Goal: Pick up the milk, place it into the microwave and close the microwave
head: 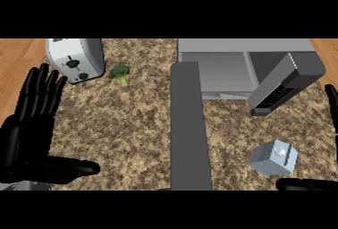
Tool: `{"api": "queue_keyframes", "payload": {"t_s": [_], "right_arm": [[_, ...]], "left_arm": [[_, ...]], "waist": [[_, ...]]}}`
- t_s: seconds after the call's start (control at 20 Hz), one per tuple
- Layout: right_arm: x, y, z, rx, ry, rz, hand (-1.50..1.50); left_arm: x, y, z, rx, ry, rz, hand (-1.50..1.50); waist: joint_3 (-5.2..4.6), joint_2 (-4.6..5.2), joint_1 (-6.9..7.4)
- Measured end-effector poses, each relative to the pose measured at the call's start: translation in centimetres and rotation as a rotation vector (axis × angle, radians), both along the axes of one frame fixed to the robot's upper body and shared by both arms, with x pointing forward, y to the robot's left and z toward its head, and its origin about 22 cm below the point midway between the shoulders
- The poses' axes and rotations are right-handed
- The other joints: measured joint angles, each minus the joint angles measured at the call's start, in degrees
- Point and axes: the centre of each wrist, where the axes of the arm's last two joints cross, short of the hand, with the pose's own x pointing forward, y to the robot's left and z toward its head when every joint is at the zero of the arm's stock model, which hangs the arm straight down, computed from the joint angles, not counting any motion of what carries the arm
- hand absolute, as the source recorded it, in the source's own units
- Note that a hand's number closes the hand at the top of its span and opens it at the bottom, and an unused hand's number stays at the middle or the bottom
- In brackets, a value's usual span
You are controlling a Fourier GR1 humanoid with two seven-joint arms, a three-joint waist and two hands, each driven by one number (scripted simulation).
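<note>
The milk [273,157] is a small pale blue carton with a white cap, standing on the speckled counter at the lower right. The microwave [224,67] sits at the top right with its cavity exposed and its door [285,82] swung out toward me. My right hand [333,105] shows only at the right edge, fingers straight, with its thumb [305,184] low beside the carton and not touching it. At the left my left hand [33,120] rests open, fingers up, thumb pointing right.
A silver toaster [76,59] stands at the top left with a small broccoli floret [120,74] beside it. A tall grey slab [190,129] runs down the middle of the view. Wooden floor [16,53] borders the counter at both sides.
</note>
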Motion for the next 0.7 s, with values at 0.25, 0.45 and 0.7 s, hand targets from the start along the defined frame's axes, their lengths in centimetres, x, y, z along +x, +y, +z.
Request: {"api": "queue_keyframes", "payload": {"t_s": [0.25, 0.45, 0.7], "right_arm": [[-0.7, -0.9, 0.3, 0.052, 0.039, -0.028, -1.5], [-0.9, -1.3, -1.0, 0.066, 0.065, -0.049, -1.5], [-1.1, -2.1, -3.3, 0.044, 0.108, -0.078, -1.5]], "left_arm": [[-1.1, 0.3, -1.0, -0.022, 0.032, -0.009, -1.5], [-2.8, 0.5, -1.1, -0.029, 0.038, -0.01, -1.5], [-3.8, -0.5, -1.0, -0.025, 0.044, -0.005, -1.5]], "waist": [[-0.03, -0.03, 0.36], [-0.03, -0.04, 0.52], [-0.03, -0.03, 0.53]]}}
